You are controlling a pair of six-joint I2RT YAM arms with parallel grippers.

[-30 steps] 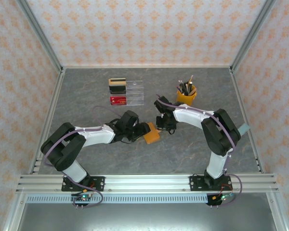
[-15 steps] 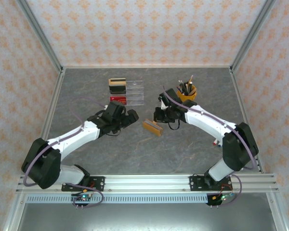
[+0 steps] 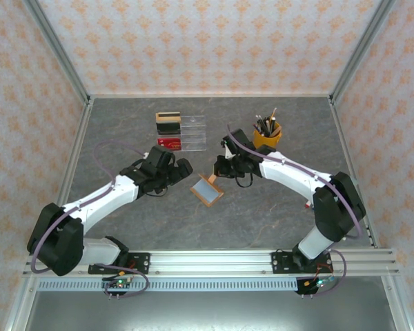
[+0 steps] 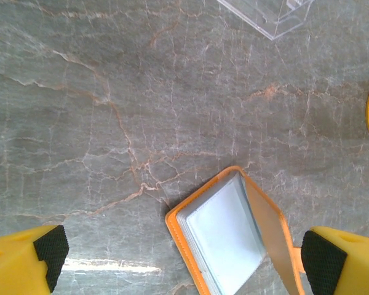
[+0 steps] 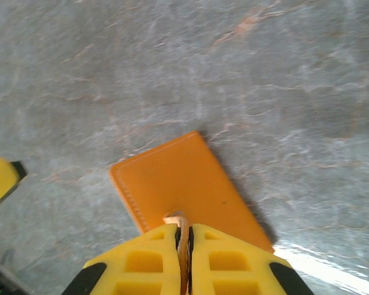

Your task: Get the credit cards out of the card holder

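Orange card holder (image 3: 207, 187) sat spread on the table (image 3: 262, 214), one cover pinched by the right gripper (image 5: 183, 236), seemingly to bare its sleeves for the left gripper (image 3: 182, 167), gaping empty beside it.

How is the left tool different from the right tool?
The left tool is wide open, but the right tool is shut. The left tool holds nothing, while the right tool pinches the thin cover of the orange card holder, lifting it so the grey inside shows. Both tools have yellow fingers.
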